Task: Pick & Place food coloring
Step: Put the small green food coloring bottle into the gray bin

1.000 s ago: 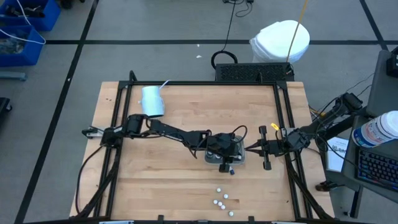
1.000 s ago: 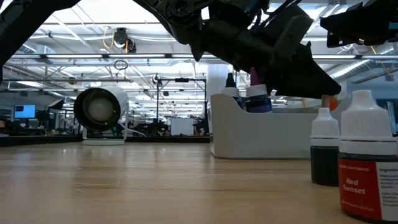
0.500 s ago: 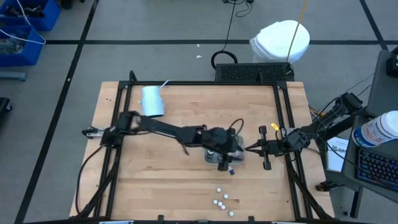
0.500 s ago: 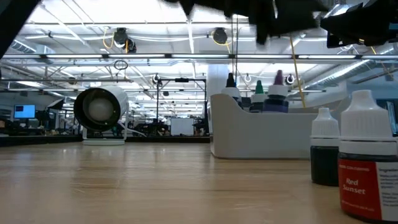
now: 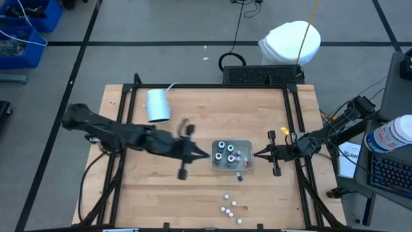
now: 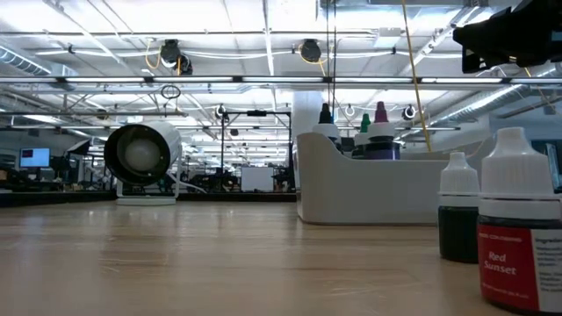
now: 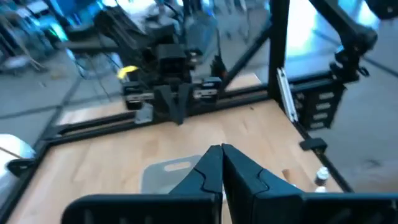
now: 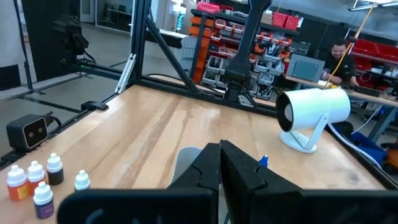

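Fingers pressed together and empty, the left gripper (image 5: 205, 154) sits just left of the tray (image 5: 247, 143) holding sorted food coloring (image 5: 226, 153), the right gripper (image 5: 259, 154) likewise closed, idle at its right.

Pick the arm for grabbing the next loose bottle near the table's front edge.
Probably left: its tool is shut, empty and clear of the tray. The loose bottles lie about equally near the right tool, which waits beside the tray.
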### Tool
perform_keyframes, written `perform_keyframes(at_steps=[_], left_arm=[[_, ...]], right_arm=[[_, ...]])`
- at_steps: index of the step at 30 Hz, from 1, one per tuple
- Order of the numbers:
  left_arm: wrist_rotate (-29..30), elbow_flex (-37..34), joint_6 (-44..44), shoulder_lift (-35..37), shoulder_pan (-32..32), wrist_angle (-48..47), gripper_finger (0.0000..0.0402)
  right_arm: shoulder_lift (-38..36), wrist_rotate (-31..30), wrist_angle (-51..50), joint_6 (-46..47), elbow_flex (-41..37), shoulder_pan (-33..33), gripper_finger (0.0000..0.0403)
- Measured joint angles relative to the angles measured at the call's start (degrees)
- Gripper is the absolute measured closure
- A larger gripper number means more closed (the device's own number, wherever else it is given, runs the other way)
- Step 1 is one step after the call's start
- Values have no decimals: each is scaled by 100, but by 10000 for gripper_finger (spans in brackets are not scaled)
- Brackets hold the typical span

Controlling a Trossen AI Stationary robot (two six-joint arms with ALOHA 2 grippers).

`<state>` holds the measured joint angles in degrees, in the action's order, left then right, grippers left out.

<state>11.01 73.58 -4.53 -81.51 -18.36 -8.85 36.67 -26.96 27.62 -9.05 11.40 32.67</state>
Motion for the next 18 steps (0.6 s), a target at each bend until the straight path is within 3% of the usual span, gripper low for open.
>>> perform_keyframes(at_steps=[6,10,13,18], left_arm=[[231,-3060,547,1454,132,2542,397],[576,-4883,832,1922,237,4562,398],[803,-5681,756,2018,78,5596,399],[1317,-6193,379,2015,-222,5938,400]], right_arm=[[0,0,-2,87,0,0,399],[0,2,0,89,0,0,399],[-1,0,1,89,0,0,399],[0,1,2,58,0,-2,399]])
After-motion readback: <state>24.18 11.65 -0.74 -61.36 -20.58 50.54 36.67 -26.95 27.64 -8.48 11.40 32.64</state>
